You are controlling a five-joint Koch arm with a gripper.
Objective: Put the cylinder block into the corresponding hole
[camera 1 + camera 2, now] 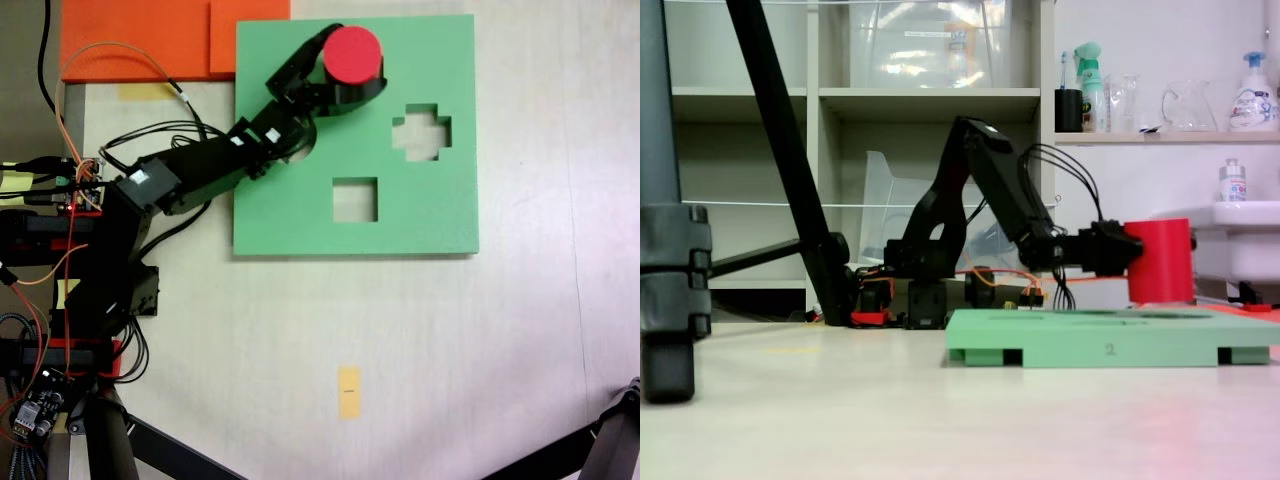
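- Cylinder [352, 55] is red and is held by the gripper [350, 88]; the black jaws close around its sides, so the hand is grasping it.
- From above, going from left to right: the arm base [90, 240] with its wires is at the left edge, and the arm [200, 175] reaches up and to the right over the board [300, 215].
- The board is green and square. Orange foam [140, 40] lies just beside its upper left corner.
- The cylinder is over the upper middle part of the board, near the top edge.
- A round hole [304, 146] shows partly under the arm (most of it is covered), to the lower left of the cylinder.
- A square hole [355, 200] is in the lower middle, and a cross-shaped hole [421, 132] is to the right of the cylinder.
- A small yellow tag [348, 391] lies on the table [480, 350], well below the board.
- In the side view, the cylinder [1160, 260] stands upright in the gripper [1135, 255], above the right part of the board [1090, 345]; its bottom is very near the board's top, and I cannot tell if it touches.
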